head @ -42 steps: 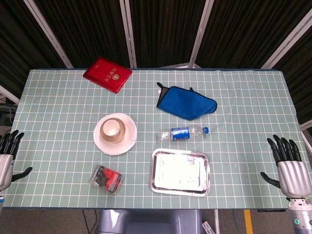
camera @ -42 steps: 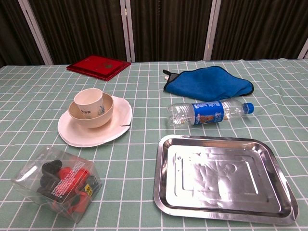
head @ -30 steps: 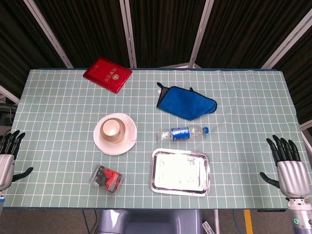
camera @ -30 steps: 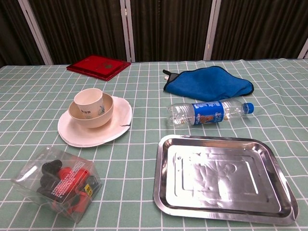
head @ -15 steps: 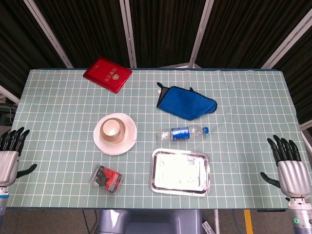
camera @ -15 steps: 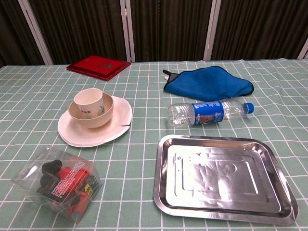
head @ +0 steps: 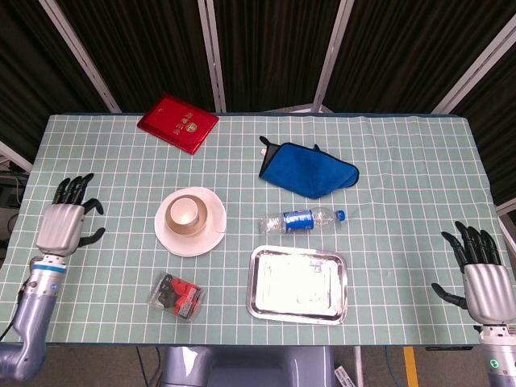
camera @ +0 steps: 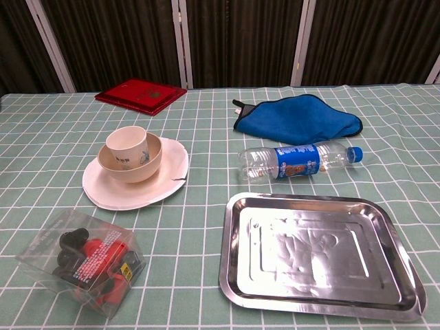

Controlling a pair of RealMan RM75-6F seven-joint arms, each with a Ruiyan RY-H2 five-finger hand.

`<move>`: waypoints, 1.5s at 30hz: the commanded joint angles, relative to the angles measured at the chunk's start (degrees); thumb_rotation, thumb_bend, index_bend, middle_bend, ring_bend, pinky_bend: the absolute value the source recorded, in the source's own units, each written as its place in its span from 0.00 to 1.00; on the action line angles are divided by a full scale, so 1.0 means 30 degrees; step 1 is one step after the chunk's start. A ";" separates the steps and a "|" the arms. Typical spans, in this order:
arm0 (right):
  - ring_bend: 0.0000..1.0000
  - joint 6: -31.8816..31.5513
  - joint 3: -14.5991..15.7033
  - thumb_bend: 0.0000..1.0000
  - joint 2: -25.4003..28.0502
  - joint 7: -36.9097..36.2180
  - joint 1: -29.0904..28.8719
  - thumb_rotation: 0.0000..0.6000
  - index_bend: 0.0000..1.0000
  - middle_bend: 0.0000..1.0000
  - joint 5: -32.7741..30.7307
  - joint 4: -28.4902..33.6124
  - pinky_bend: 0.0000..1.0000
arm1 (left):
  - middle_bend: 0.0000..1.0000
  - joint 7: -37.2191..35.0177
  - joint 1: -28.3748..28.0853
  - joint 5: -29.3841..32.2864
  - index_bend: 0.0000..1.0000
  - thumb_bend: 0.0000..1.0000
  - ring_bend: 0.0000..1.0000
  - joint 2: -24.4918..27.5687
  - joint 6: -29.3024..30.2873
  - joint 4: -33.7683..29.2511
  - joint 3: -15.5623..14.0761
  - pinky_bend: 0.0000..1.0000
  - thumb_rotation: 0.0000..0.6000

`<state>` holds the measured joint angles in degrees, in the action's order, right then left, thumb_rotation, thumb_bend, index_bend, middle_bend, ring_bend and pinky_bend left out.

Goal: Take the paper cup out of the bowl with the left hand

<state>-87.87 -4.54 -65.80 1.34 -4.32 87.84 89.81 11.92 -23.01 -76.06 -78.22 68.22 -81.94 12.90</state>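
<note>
Head view: my left hand mid-left, fingers spread, empty; cup upright in bowl, frame centre-left. Cup light, crushable; pinch rim gently

Table, green checked cloth: plate, bottle, steel tray, blue cloth, red booklet, plastic box.
</note>
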 commanded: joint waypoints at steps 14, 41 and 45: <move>0.00 -0.0124 -0.0240 0.01 0.0364 -0.1438 0.0136 1.00 0.04 0.00 -0.0376 -0.0110 0.00 | 0.00 0.2196 -0.3457 0.1320 0.53 0.30 0.00 -0.2283 -0.3278 0.0484 0.0523 0.00 1.00; 0.00 -0.0041 -0.0431 0.01 0.0929 -0.3392 0.0221 1.00 0.03 0.00 -0.0610 -0.0008 0.00 | 0.00 0.4740 -0.5894 0.3837 0.53 0.61 0.00 -0.4826 -0.4830 0.2200 -0.0109 0.00 1.00; 0.00 -0.0162 -0.0432 0.01 0.0988 -0.3654 0.0257 1.00 0.03 0.00 -0.0497 0.0002 0.00 | 0.01 0.4766 -0.5834 0.3799 0.54 0.62 0.00 -0.4754 -0.4466 0.2060 -0.0286 0.00 1.00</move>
<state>-88.34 -5.84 -62.85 -9.60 -3.56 86.33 89.81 26.29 -40.58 -64.60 -92.59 54.63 -75.59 12.17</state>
